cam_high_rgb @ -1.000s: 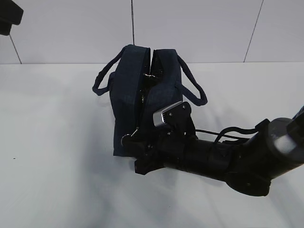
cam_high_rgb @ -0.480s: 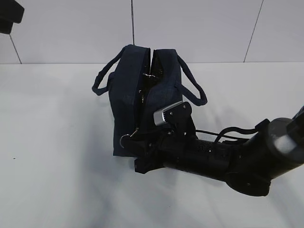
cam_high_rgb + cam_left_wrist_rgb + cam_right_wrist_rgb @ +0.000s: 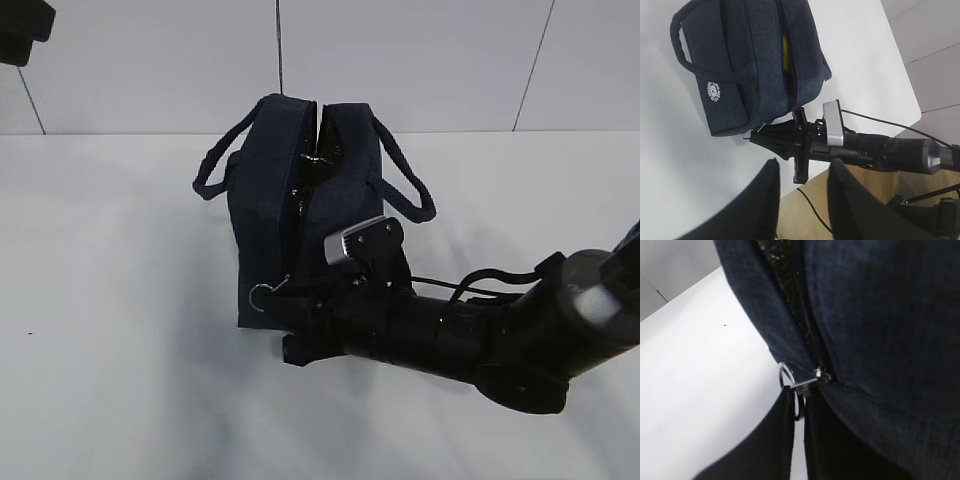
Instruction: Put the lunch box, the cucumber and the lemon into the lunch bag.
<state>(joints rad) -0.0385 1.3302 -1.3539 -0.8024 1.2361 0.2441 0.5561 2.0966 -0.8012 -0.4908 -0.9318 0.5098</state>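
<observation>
My right end effector (image 3: 797,410) is pinching its two dark fingers (image 3: 765,445) together on the silver ring pull (image 3: 791,390) of the zipper, down at the low end of the dark navy fabric lunch bag (image 3: 290,200). The bag is standing at the desk's (image 3: 110,300) centre, its padded loop handles (image 3: 405,190) drooping toward nine and three o'clock, the top seam gaping open. From the left wrist view I'm seeing a sliver of bright yellow (image 3: 785,50) inside the opening, though I cannot tell what it is. My left end effector (image 3: 801,200) is hovering well apart at about ten o'clock, fingers partly spread, gripping nothing.
</observation>
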